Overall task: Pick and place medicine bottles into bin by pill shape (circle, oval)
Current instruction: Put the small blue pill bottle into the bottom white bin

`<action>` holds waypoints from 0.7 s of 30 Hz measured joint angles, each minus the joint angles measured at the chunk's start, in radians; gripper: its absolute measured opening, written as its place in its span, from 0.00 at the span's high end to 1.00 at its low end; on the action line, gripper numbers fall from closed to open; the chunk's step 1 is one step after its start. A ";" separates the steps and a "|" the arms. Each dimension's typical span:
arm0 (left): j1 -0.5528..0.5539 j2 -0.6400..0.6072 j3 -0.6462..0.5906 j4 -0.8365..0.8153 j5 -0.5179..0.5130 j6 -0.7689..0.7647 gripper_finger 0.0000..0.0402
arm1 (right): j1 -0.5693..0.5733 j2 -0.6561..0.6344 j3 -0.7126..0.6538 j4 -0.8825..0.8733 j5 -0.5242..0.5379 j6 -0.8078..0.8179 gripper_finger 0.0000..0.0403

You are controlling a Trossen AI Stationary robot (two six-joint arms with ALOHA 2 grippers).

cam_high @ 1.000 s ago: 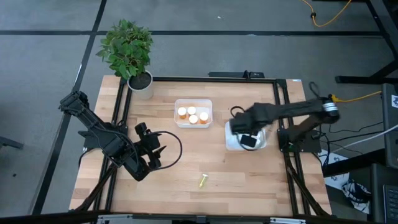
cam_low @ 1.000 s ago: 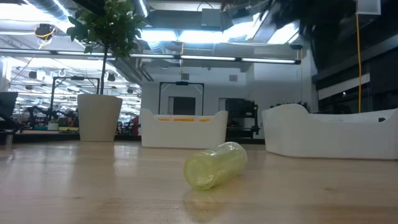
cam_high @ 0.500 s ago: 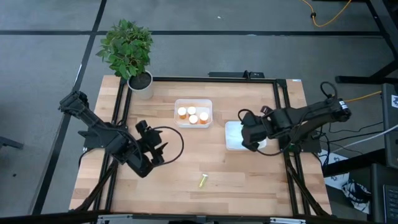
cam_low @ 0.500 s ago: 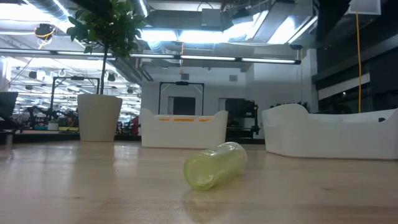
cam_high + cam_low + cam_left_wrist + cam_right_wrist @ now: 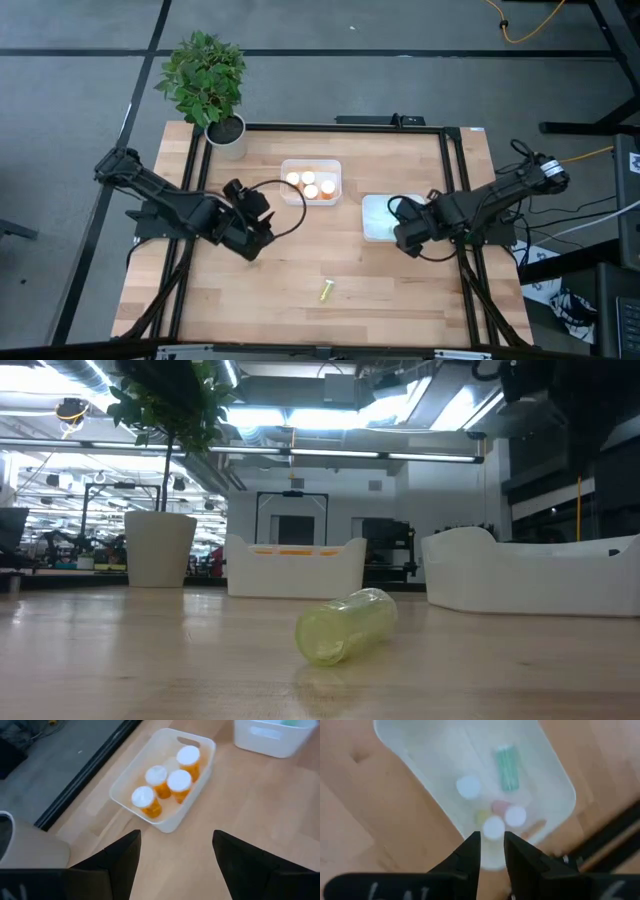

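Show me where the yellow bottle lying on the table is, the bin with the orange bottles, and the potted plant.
yellow bottle [image 5: 345,625], low view, middle of its side.
bin with orange bottles [image 5: 133,775], left wrist view, its bare side wall.
potted plant [image 5: 205,78], high view, its leaves.

**White bin seen past closed fingers**

The right gripper [image 5: 492,851] has its two dark fingers nearly together above a white bin [image 5: 555,775] on the wooden table [image 5: 350,815]. Inside lie a green bottle [image 5: 507,767], three white-capped ones, and blurred yellowish and pinkish shapes, perhaps more bottles.

Translucent plastic bottle [image 5: 345,625], wood table [image 5: 150,660]
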 joint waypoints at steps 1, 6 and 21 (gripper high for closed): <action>0.011 0.000 0.000 0.001 0.000 0.004 0.40 | 0.003 -0.009 -0.016 0.026 0.016 -0.005 0.78; 0.067 0.000 0.000 0.005 0.001 0.005 0.40 | -0.058 -0.038 -0.073 0.128 0.060 -0.027 0.78; 0.126 0.000 0.000 0.038 0.036 0.002 0.40 | -0.196 -0.012 -0.085 0.201 0.055 0.056 0.78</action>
